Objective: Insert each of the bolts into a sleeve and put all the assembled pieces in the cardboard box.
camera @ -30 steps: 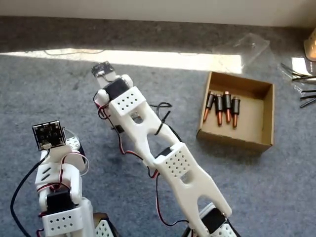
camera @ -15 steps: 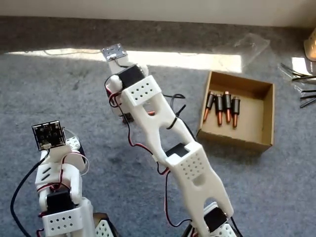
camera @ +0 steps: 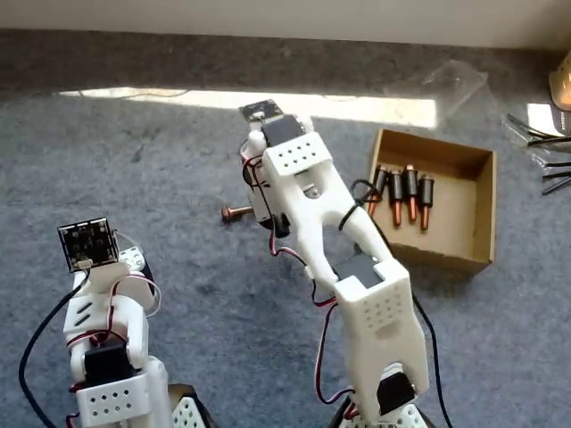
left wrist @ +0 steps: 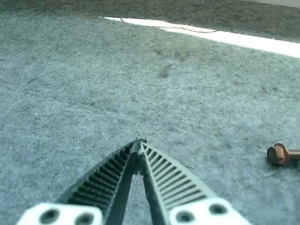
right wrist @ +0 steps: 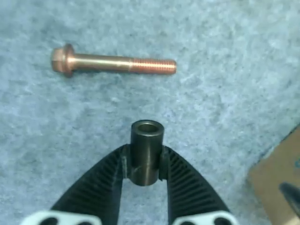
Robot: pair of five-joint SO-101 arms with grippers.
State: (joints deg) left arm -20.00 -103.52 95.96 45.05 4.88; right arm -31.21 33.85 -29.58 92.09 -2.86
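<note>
On the grey carpet (camera: pixel 134 160), the cardboard box (camera: pixel 424 252) is being filled with four seemingly assembled pieces (camera: pixel 399 198). The left gripper (left wrist: pixel 139 145) is being held closed, empty. Near the loose bolt (right wrist: pixel 112 63), without touching it, a dark sleeve (right wrist: pixel 146 140) is being clamped by the right gripper (right wrist: pixel 145 159).

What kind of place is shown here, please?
Probably an indoor room used as a robot workspace: a grey carpet-like surface, a strip of sunlight beside the wall, and a cardboard box.

place: carpeted indoor room | evidence: grey carpet (camera: pixel 134 169), sunlit strip (camera: pixel 357 109), wall (camera: pixel 268 16)
</note>
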